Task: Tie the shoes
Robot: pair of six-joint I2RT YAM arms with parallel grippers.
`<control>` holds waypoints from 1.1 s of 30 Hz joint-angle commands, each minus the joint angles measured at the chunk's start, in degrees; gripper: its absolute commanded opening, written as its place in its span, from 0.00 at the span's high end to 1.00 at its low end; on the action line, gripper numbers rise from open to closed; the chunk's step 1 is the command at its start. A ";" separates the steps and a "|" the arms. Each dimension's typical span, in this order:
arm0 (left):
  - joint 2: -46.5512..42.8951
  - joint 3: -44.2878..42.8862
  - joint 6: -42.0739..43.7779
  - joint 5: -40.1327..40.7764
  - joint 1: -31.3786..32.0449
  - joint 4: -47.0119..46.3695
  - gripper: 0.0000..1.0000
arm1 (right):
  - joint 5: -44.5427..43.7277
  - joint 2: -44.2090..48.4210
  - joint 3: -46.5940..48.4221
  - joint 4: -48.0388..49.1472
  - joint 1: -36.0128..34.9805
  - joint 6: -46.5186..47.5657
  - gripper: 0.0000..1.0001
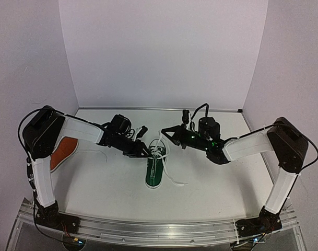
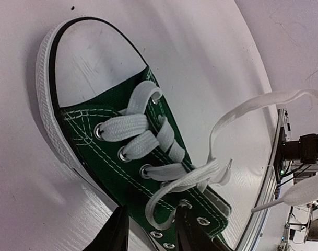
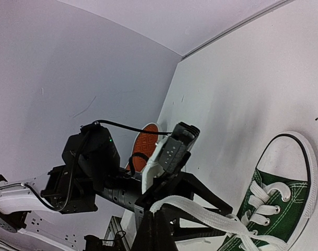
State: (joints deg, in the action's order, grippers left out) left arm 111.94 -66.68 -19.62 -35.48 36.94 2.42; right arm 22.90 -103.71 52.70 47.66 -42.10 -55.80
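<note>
Green shoe [image 1: 154,166]; right end effector [image 1: 164,133] clamps white lace [image 3: 200,215]; left end effector [image 2: 151,222] parted astride loop [image 2: 190,180]; orange shoe [image 1: 65,149] far left

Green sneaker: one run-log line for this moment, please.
green sneaker untied | left gripper open around lace loop | right gripper shut on white lace
</note>
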 commanded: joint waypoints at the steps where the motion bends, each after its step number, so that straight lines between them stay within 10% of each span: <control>1: 1.23 -2.31 -1.33 0.09 -0.47 -1.62 0.70 | -1.28 -2.61 2.44 7.41 -0.63 -0.88 1.00; 19: -1.26 1.00 -4.63 -3.24 -1.96 -7.95 1.00 | -2.13 -8.50 4.40 10.25 -1.04 0.34 1.00; 33: 2.65 -4.13 0.93 -1.62 -1.94 -1.15 0.73 | -3.56 -8.21 3.01 10.01 -1.07 1.22 1.00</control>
State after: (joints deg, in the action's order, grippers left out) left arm 113.86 -67.59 -20.77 -36.12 35.09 0.13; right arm 20.35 -111.61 55.07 54.92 -42.85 -55.47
